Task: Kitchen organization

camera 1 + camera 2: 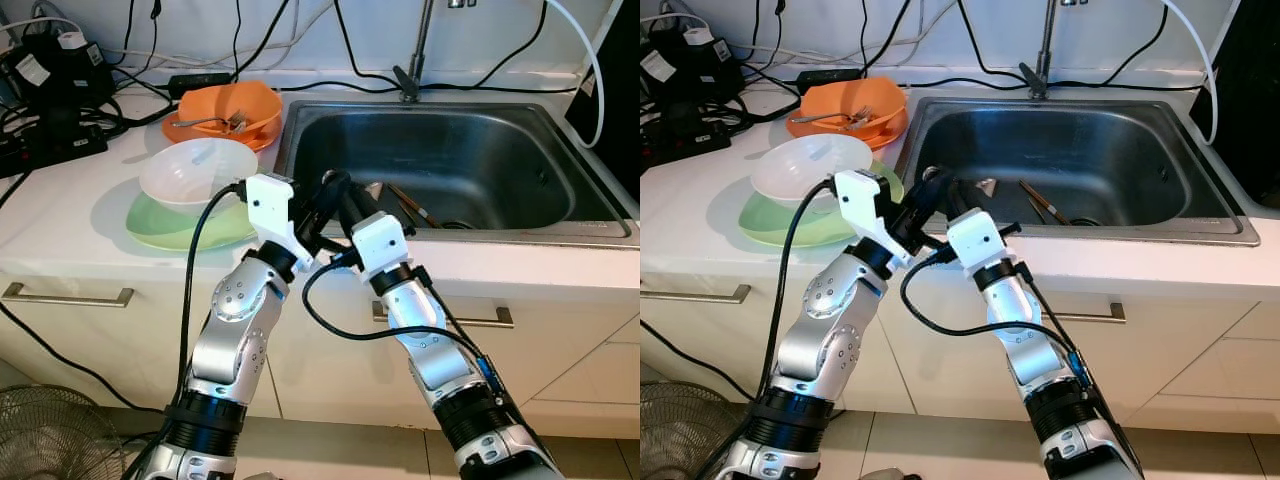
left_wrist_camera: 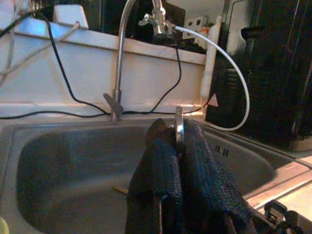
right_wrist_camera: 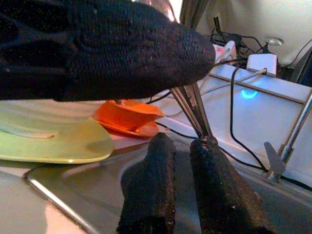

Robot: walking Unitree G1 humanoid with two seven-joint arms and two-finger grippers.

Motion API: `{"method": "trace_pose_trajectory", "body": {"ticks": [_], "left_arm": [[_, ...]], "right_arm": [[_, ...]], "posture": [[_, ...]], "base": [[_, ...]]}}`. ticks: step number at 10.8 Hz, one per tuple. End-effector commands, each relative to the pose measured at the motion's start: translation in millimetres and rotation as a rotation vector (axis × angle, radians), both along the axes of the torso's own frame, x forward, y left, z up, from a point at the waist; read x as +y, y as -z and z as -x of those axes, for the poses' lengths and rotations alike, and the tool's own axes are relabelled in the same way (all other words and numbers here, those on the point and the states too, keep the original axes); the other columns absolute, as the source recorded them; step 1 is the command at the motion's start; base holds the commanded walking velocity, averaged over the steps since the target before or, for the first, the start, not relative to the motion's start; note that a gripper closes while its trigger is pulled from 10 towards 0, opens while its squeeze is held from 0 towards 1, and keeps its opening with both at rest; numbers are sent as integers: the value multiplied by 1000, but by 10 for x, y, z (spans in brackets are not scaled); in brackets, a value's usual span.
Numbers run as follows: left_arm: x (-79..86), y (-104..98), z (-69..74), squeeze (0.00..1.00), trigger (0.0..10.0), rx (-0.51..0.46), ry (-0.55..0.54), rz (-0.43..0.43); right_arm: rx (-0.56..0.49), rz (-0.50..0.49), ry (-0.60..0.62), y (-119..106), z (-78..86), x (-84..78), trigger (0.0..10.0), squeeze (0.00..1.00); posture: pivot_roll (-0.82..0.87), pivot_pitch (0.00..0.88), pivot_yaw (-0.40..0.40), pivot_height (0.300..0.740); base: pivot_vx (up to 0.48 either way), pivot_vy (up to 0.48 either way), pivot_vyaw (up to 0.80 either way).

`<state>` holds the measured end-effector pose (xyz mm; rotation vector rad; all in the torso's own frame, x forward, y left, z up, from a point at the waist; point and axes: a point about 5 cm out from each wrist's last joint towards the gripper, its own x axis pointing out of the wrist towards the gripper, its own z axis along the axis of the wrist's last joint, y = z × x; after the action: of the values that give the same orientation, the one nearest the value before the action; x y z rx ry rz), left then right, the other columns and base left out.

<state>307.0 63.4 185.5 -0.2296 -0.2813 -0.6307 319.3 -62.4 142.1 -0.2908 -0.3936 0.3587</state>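
Both grippers meet over the front left corner of the steel sink (image 1: 520, 228). My left gripper (image 1: 318, 200) is shut on a thin metal utensil (image 2: 179, 122), which stands edge-on between its fingers. In the right wrist view the utensil's (image 3: 192, 107) slim prongs reach down to one fingertip (image 3: 207, 146) of my right gripper (image 3: 183, 142), whose fingers stand a narrow gap apart. Left of the sink sits an orange bowl (image 1: 225, 112) holding cutlery. In front of it a white bowl (image 1: 197, 172) rests on a green plate (image 1: 160, 228).
Chopsticks (image 1: 410, 205) lie in the sink basin below the tap (image 1: 415, 60). Power strips and black cables (image 1: 50, 100) crowd the back left of the counter. Drawer handles (image 1: 65, 295) run along the cabinet front, and a fan (image 1: 40, 435) stands on the floor at lower left.
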Motion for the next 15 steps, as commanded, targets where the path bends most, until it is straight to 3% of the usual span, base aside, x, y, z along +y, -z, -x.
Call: {"method": "trace_pose_trajectory", "body": {"ticks": [1,3,4,5,11,12,13,14,15], "left_arm": [[-222,-28,156,0,10000,-33,187,-9],[-251,0,188,0,10000,-18,232,-26],[-263,6,199,627,10000,-20,242,-32],[-266,10,204,1000,10000,-18,248,-33],[-233,-22,201,1000,10000,-28,231,-24],[-214,-32,184,725,10000,-31,209,-21],[-194,-37,168,0,10000,-36,187,-24],[-151,-32,136,0,10000,-42,143,-27],[-118,-48,112,0,10000,-54,103,-18]], "right_arm": [[16,-23,86,-71,-130,-117,0,0],[14,-22,88,-71,-130,-118,0,0],[15,-21,94,-69,-133,-132,0,0],[13,-21,98,-74,-138,-145,0,0],[15,-20,135,-71,-176,-199,0,0],[15,-17,139,-69,-182,-210,0,0],[17,-16,143,-65,-187,-219,0,0],[16,-18,158,-68,-196,-240,10000,0],[14,-38,181,-91,-212,-270,10000,0]], "posture": [[96,0,69,740],[96,0,66,740],[95,0,65,740],[95,0,65,740],[99,0,63,740],[100,0,63,740],[100,0,63,740],[100,0,64,740],[98,0,65,740]], "base": [[0,0,0],[0,0,0],[0,0,0],[0,0,0],[0,0,0],[0,0,0],[0,0,0],[0,0,0],[0,0,0]]}}
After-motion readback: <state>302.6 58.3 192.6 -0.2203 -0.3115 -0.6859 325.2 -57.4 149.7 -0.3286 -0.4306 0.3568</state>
